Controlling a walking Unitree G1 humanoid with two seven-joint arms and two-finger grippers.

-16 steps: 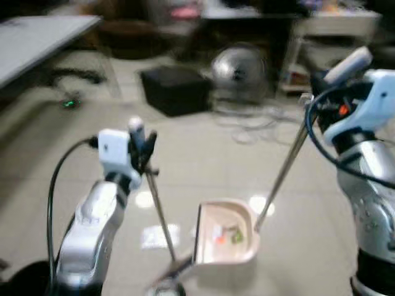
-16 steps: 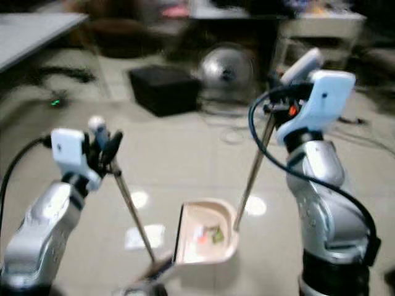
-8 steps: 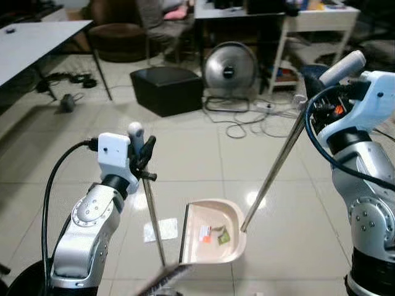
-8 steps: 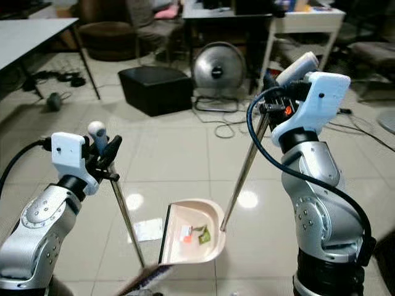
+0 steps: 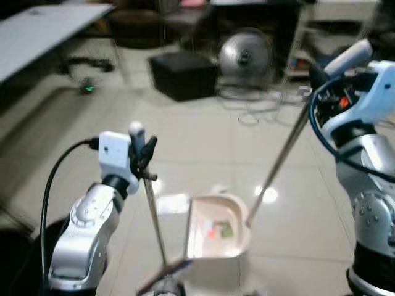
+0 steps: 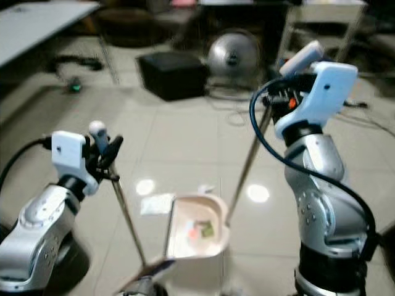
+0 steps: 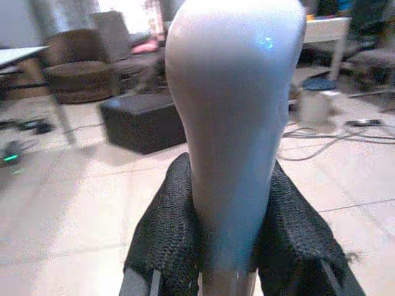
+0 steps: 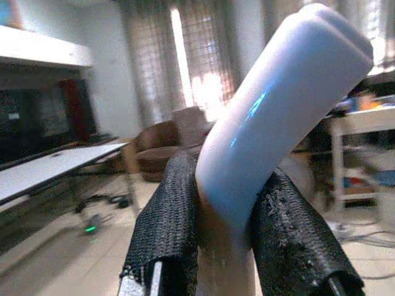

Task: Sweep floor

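My left gripper is shut on the grey knob-topped broom handle, its black fingers pressed on both sides. The thin rod runs down to the broom head at the lower edge. My right gripper is shut on the pale grip of the dustpan's long handle. The cream dustpan rests on the tiled floor between the arms, with orange and green scraps inside. A white paper scrap lies by the pan's left edge.
A round fan, a black box and loose cables stand on the floor ahead. A grey table is at the far left, with a green-lit device under it. White shelving sits at the back right.
The whole view has shifted and blurred, so the camera moved. Both grippers keep their hold on the handles. The dustpan now sits closer to the paper scrap.
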